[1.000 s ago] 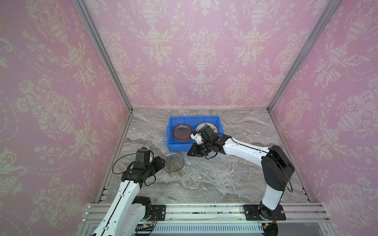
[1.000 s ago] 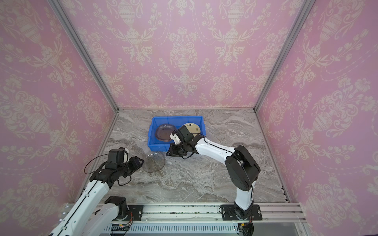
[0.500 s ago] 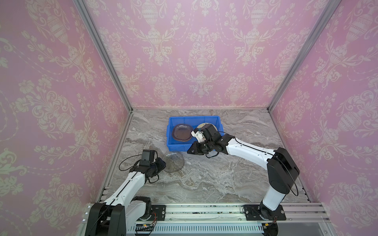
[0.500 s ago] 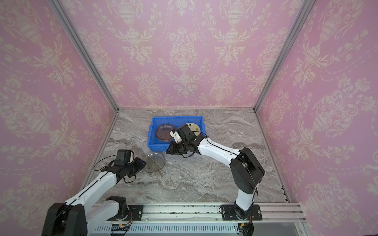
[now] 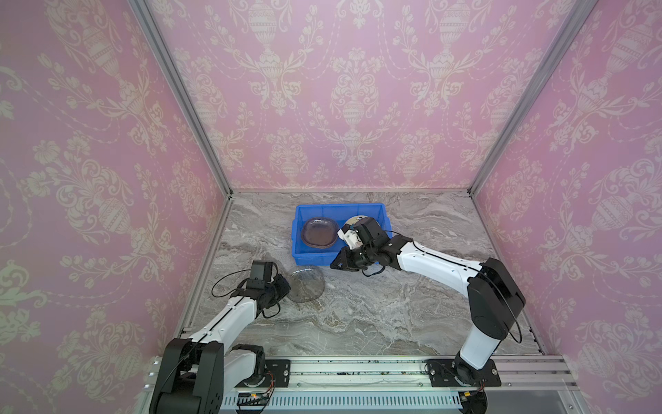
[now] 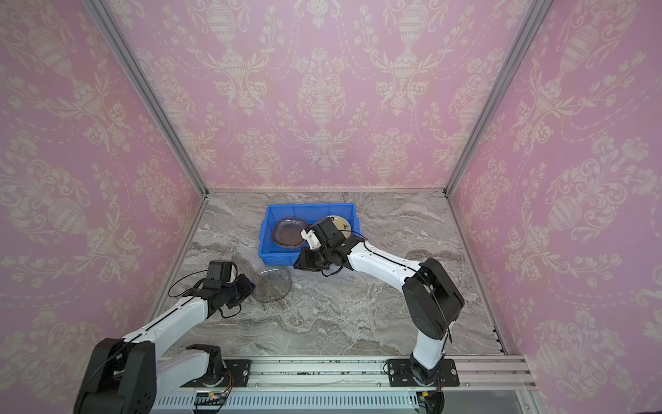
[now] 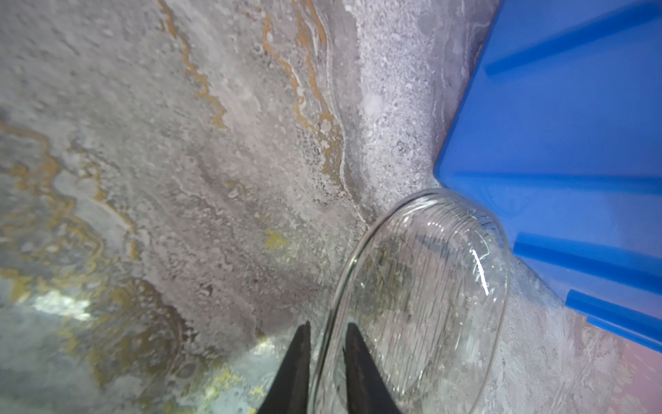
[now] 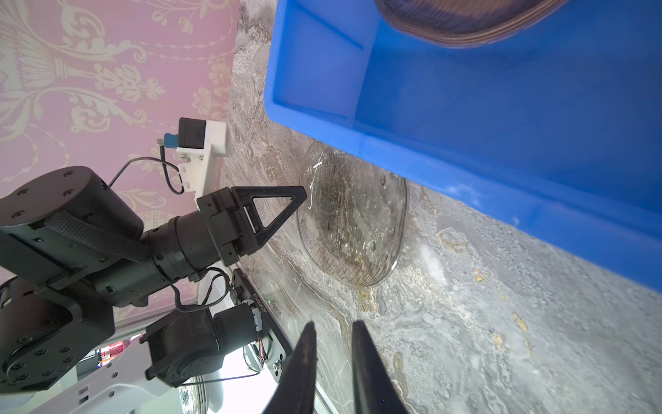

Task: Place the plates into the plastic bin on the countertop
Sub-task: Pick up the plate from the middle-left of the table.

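A clear glass plate [image 5: 306, 285] [image 6: 271, 285] lies on the countertop [image 5: 394, 304] just in front of the blue plastic bin [image 5: 340, 206] [image 6: 311, 206], its far edge against the bin wall [image 7: 573, 143]. My left gripper [image 5: 286, 283] [image 7: 327, 324] is still closing on this plate's [image 7: 422, 286] near-left rim, one finger on each side. My right gripper [image 5: 333, 265] [image 8: 334, 322] hovers low by the bin's front wall, to the right of the plate [image 8: 353, 222], fingers a narrow gap apart and empty. Inside the bin lie a dark purplish glass plate [image 5: 320, 233] and a cream plate [image 6: 340, 222], which my right wrist partly hides.
Pink patterned walls with aluminium posts [image 5: 186, 107] close in the left, back and right sides. An aluminium rail [image 5: 358, 369] carrying both arm bases runs along the front edge. Bare marble spreads to the right of and in front of the bin.
My left arm has dropped low and reached forward to the clear plate, and its fingers have closed in on the rim. My right gripper has barely shifted.
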